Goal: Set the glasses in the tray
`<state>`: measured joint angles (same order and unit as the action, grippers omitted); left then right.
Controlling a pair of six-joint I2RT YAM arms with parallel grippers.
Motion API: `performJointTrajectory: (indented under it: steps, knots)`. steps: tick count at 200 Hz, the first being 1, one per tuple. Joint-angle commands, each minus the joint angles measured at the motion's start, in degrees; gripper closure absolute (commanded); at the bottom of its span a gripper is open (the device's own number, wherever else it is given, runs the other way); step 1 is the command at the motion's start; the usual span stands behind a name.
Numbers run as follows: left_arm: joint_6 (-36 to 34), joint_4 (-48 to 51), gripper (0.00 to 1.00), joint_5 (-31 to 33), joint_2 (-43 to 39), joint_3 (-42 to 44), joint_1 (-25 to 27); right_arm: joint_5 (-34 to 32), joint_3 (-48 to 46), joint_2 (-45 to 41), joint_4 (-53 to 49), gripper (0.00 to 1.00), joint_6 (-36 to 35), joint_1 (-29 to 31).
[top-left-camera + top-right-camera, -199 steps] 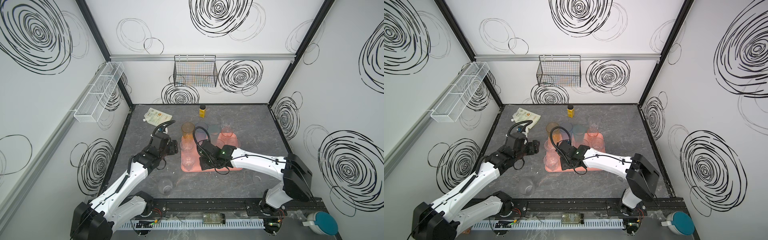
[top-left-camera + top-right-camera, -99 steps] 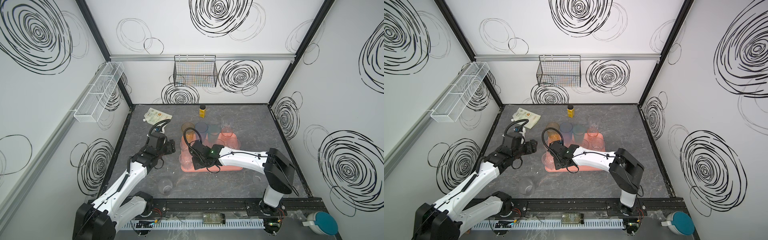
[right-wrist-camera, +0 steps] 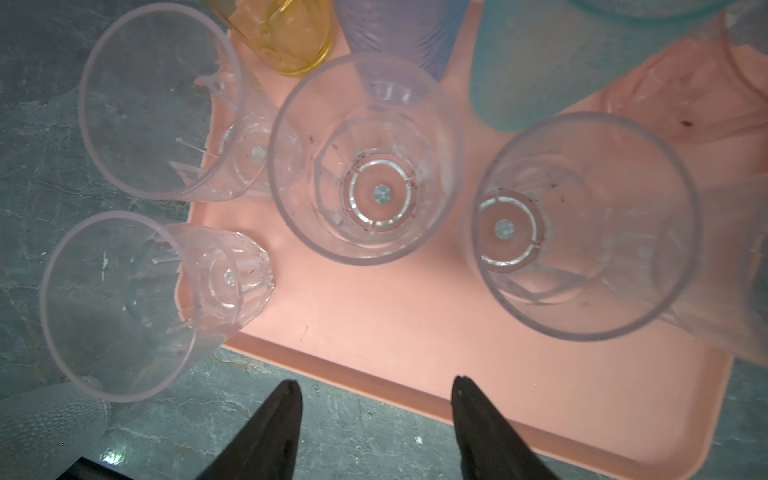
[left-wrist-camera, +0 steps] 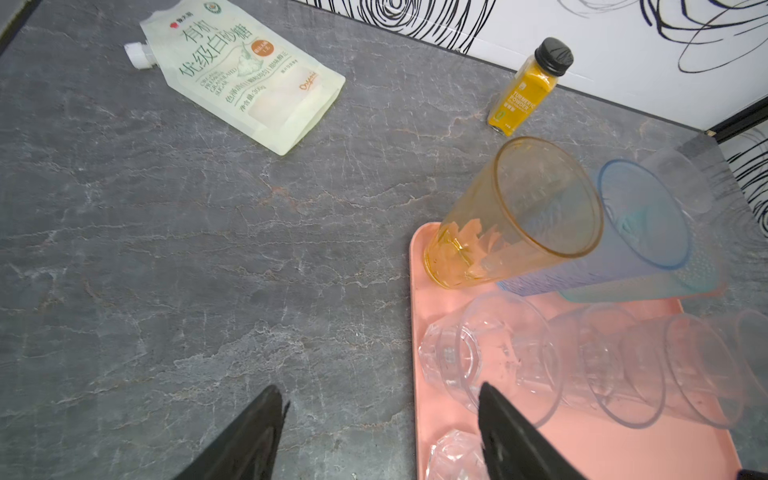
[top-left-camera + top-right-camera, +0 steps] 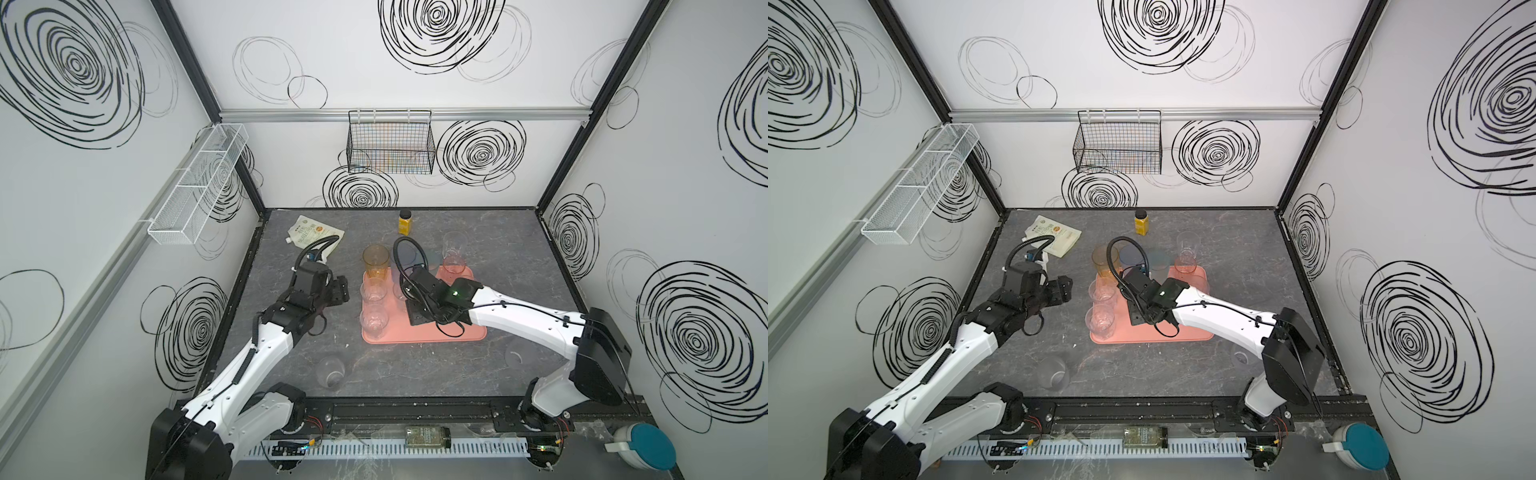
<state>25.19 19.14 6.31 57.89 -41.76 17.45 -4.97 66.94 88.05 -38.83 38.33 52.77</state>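
So the glasses [image 3: 374, 183] read to me as thin plastic tumblers: light, stiff, slick-walled, and easy to tip if nudged. They seemed more likely to scuff than break. I'd have pinched one across the wall near the rim, one finger inside and one outside, or straddled the body low down on the short ones.

Most were already standing upright in the tray [image 5: 419, 336], mid-frame in both top views. The orange tumbler [image 5: 376, 259] and the other tinted ones lined its upper edge, with short clear glasses [image 5: 373, 293] down its left side. One stray clear glass [image 5: 330, 370] sat on the table, below and left of the tray. A second stray glass [image 5: 515, 353] looked to be at lower right, half lost beside the right arm.

The right gripper [image 3: 374, 382] hung above the tray near the short clear glasses, fingers apart with nothing between them. The left gripper [image 4: 380, 395] was just left of the tray, fingers also spread and empty.

The table [image 5: 415, 374] was a dark grey stone-look top, flat and probably slippery under plastic. Further out there was a sugar pouch [image 5: 313, 235] at upper left and a yellow bottle [image 5: 405, 222] at the back. A black wire basket [image 5: 390, 145] hung on the back wall and a white mesh rack [image 5: 199, 187] on the left wall. White walls with black scribbled swirls boxed it all in.
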Motion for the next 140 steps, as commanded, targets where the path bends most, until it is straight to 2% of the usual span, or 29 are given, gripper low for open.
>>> performJointTrajectory:
  steps: [1, 36, 65, 80, 99, 107, 140]
  knots:
    - [-2.1, -1.4, 0.22, 1.8, -0.8, -1.8, -1.1, -1.9, -2.0, -2.6, -3.9, 0.38, -0.8, -1.3]
    - [-1.7, -1.3, 0.21, 1.2, -0.1, -2.4, -1.4, -2.3, -2.1, -2.3, -4.6, 0.38, -1.3, -2.1]
    - [-2.0, 0.1, 0.18, 3.1, 0.5, -2.8, -1.4, -2.5, -2.1, -2.7, -4.3, 0.37, -1.7, -2.5]
    - [-2.0, 0.2, 0.13, 3.7, 0.7, -2.5, -1.6, -2.7, -2.2, -2.6, -4.6, 0.37, -2.0, -3.0]
    - [-1.6, 0.1, 0.00, 4.6, 0.7, -1.8, -2.2, -3.9, -1.9, -2.8, -5.8, 0.37, -2.7, -3.8]
    - [-1.4, -0.3, 0.04, 5.2, 0.7, -1.2, -2.5, -4.6, -1.8, -3.1, -6.3, 0.37, -3.0, -4.4]
    - [-1.4, -1.9, 0.04, 8.1, -0.3, 1.3, -3.5, -6.5, -1.1, -5.3, -8.9, 0.37, -5.4, -8.4]
